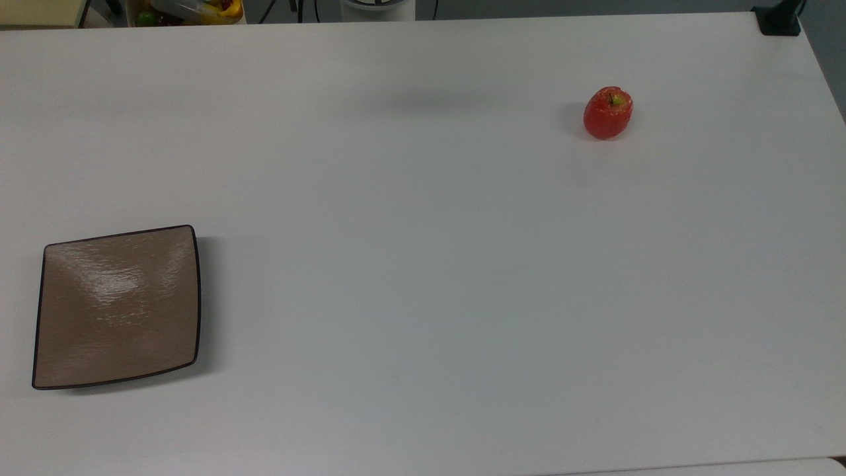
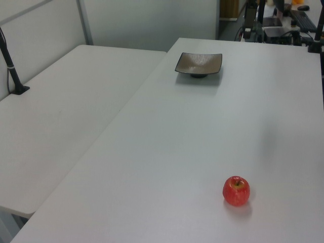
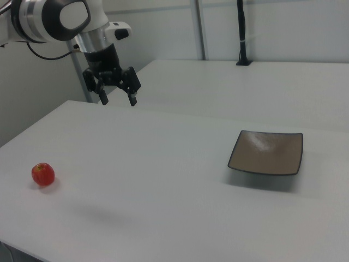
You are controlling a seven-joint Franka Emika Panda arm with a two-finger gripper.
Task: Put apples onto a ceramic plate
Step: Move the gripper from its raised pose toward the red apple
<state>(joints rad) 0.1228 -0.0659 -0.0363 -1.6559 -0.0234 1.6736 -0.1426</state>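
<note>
While the gripper [image 3: 117,94] hangs high above the white table [image 1: 423,277] with its fingers spread apart and nothing between them, you have the apple [image 1: 608,112] sitting upright on bare tabletop toward the top view's upper right, set in from the far edge and well apart from the plate. The ceramic plate [image 1: 117,307] lies empty near the top view's left edge, one side close to the table's border. Between the two you get a wide stretch of open tabletop; a second table [image 2: 61,116] adjoins at the left view's left.
</note>
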